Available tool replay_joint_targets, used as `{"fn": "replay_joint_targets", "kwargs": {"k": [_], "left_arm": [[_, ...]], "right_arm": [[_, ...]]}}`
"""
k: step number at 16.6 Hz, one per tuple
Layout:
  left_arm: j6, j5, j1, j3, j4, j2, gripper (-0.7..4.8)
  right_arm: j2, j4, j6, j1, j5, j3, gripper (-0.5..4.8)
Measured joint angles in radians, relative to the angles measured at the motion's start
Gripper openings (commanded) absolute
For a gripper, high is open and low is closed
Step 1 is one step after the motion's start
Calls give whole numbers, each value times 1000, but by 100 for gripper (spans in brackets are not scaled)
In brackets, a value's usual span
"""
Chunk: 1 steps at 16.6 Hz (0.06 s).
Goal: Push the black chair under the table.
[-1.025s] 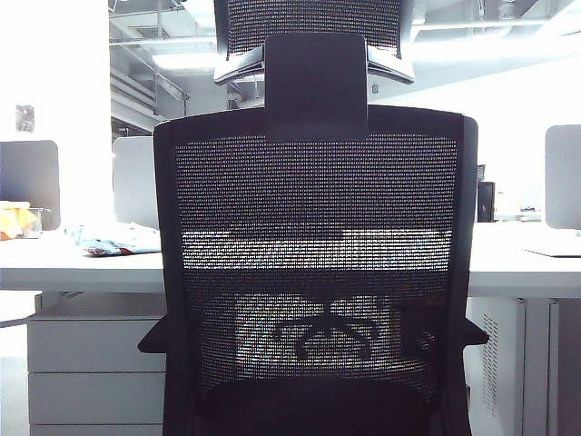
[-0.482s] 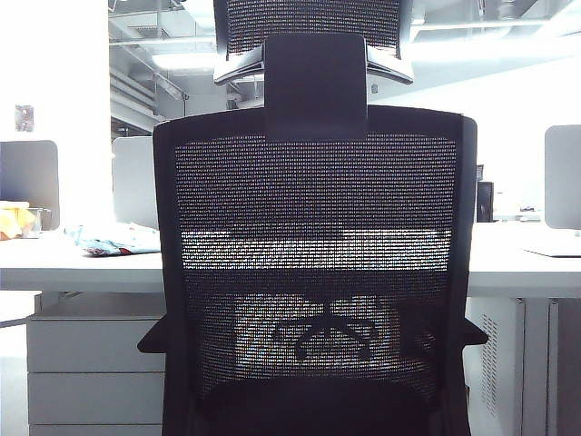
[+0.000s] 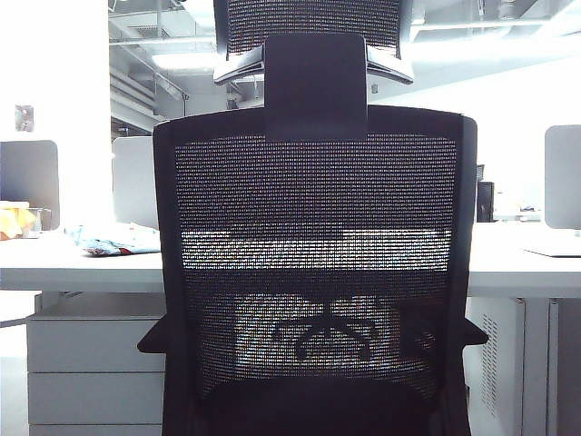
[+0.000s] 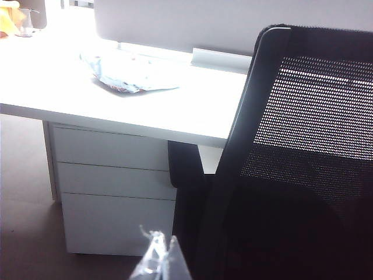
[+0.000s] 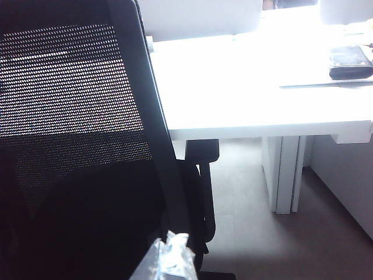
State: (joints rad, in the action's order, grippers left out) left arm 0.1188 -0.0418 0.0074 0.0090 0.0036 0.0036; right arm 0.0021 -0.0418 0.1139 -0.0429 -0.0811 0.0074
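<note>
Both claws are sitting behind the black chair (image 3: 313,272), the left claw (image 4: 160,259) and right claw (image 5: 169,256) beside its frame; both are shut and empty. The chair is facing the counter's (image 3: 73,263) front edge.

— What sort of place is shown?
— An open-plan office. A long white table (image 3: 73,268) is seen with a white drawer cabinet (image 3: 91,372) beneath it, and a black chair (image 3: 313,272) with a mesh back is set before it.
— What else points that way?
— Grey desk dividers (image 3: 27,182) are stood along the table's far edge, and exposed ducts and strip lights (image 3: 172,54) are seen on the ceiling.
</note>
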Motion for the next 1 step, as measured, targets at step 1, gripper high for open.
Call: {"fn": "replay_joint_targets", "kwargs": {"k": [1], "left_arm": [[0,0,0,0,0,0,-5]], "right_arm": [[0,0,0,0,0,0,-5]]}}
